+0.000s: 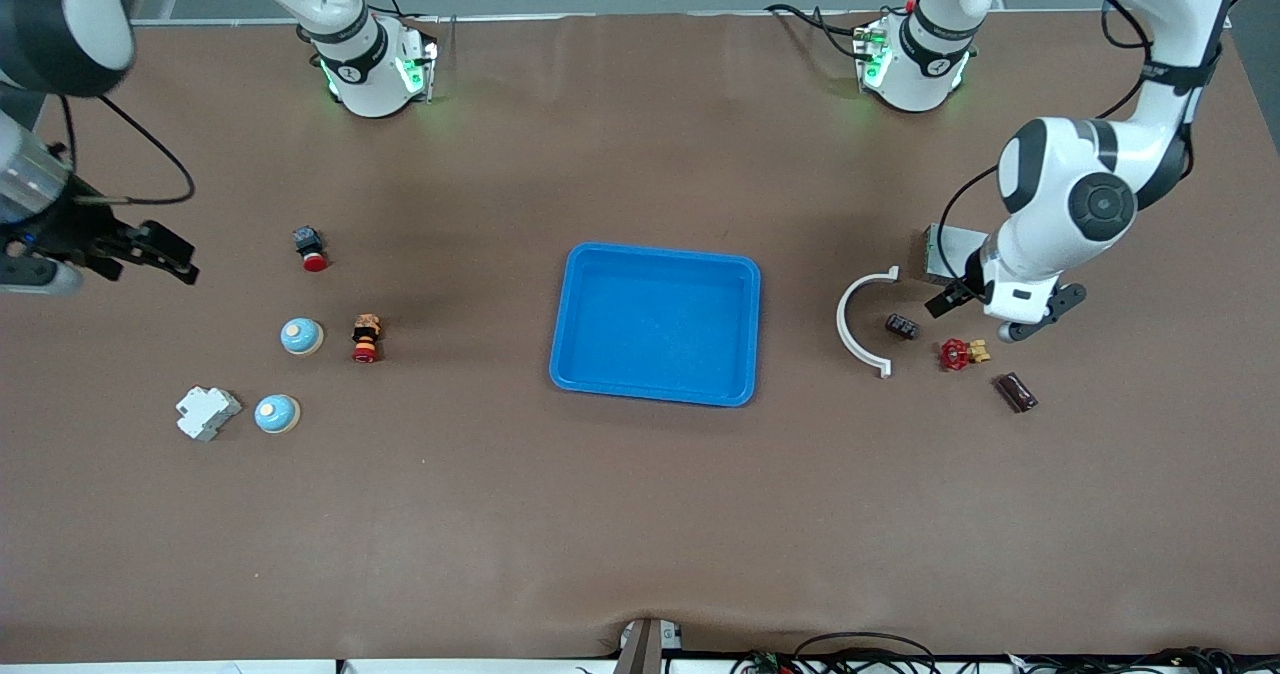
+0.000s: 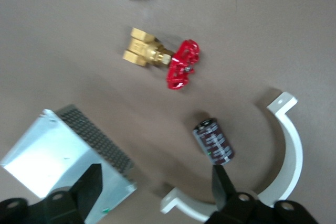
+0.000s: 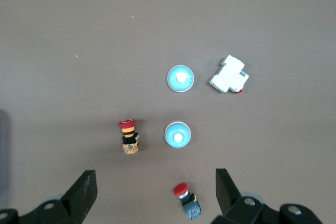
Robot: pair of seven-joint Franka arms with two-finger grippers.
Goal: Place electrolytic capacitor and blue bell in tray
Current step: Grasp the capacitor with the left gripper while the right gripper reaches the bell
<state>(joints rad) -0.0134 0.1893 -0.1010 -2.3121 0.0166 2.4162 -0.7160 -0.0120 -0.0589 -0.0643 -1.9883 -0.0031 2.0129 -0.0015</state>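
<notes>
Between white bracket (image 1: 862, 320) and grey box (image 1: 946, 252), left end effector (image 1: 990, 314) spread, capacitor (image 1: 902, 327) beside

- white curved bracket (image 1: 863, 321), just beside the left gripper
- grey box (image 1: 945, 252), partly under the left gripper
- red-handled brass valve (image 1: 961, 354), near the left gripper
- brown block (image 1: 1016, 392), farther from it
- white breaker (image 1: 207, 412), two red push buttons (image 1: 311, 248) (image 1: 366, 338), below the right gripper in its wrist view
</notes>
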